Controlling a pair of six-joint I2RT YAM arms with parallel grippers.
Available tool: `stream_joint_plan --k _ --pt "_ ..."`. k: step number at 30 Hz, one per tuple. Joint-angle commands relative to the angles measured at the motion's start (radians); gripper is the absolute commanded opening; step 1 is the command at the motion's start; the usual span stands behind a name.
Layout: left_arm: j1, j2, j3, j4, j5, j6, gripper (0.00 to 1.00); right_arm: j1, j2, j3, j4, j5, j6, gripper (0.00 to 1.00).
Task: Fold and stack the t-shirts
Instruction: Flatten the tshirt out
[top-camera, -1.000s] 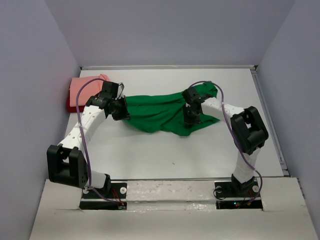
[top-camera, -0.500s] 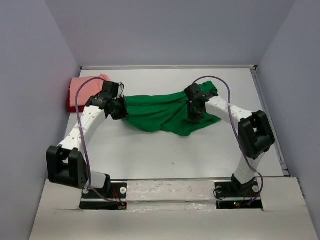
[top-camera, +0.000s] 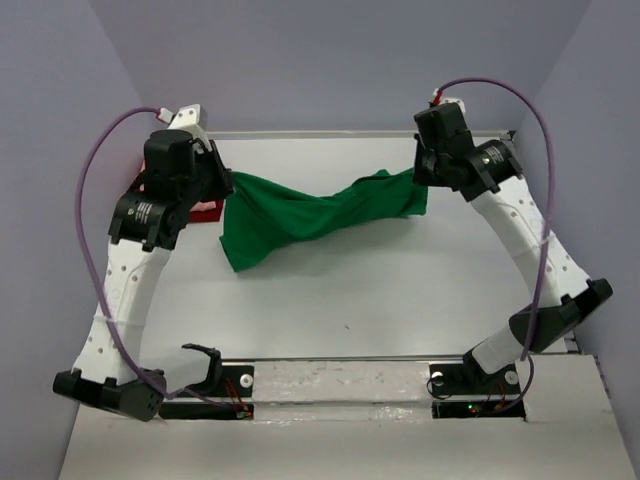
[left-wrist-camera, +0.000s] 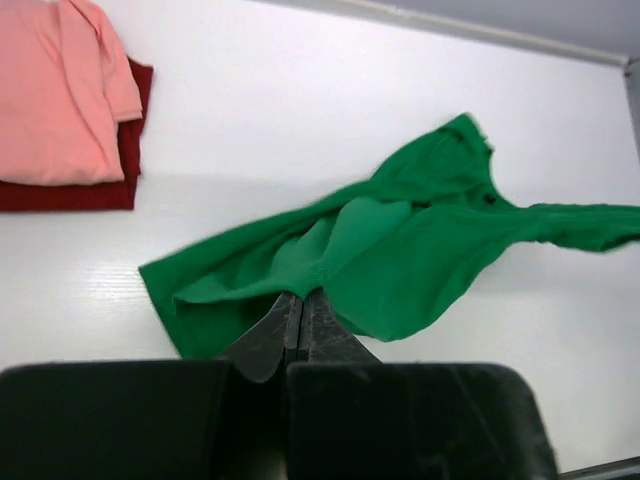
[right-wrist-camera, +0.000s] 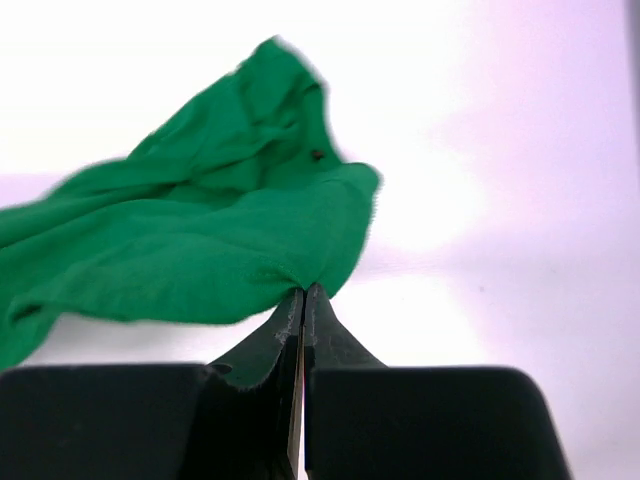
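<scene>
The bright green t-shirt hangs above the white bench, strung between two tools. The left tool is clenched on one end of the cloth and the right tool on the other. The shirt's long axis runs left to right across the bench. It sags in the middle, and a loose flap droops lower near the left end. The cloth is bunched and twisted, not spread flat. The salmon pink t-shirt lies folded on top of the dark red t-shirt at the far left of the bench, near the left arm and well apart from the right arm. Laying the green shirt flat likely needs both tools to lower together. The left arm is nearer the stack.
</scene>
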Motion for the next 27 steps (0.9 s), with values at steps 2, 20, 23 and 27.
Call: stream_joint_plan --k 2,20,23,27 --pt "-0.007 -0.115 0.056 -0.042 -0.061 0.006 0.0 -0.005 -0.13 0.116 -0.15 0.15 -0.018 0.0" --pt "-0.013 -0.255 0.153 -0.062 -0.143 -0.097 0.0 -0.005 -0.29 0.304 -0.273 0.508 -0.059 0.0" --pt "-0.016 -0.225 0.157 -0.098 -0.181 -0.103 0.0 -0.016 -0.236 0.291 -0.253 0.534 -0.072 0.0" --pt "-0.033 -0.2 0.14 -0.112 -0.251 -0.076 0.0 -0.057 -0.207 0.191 -0.151 0.47 -0.127 0.0"
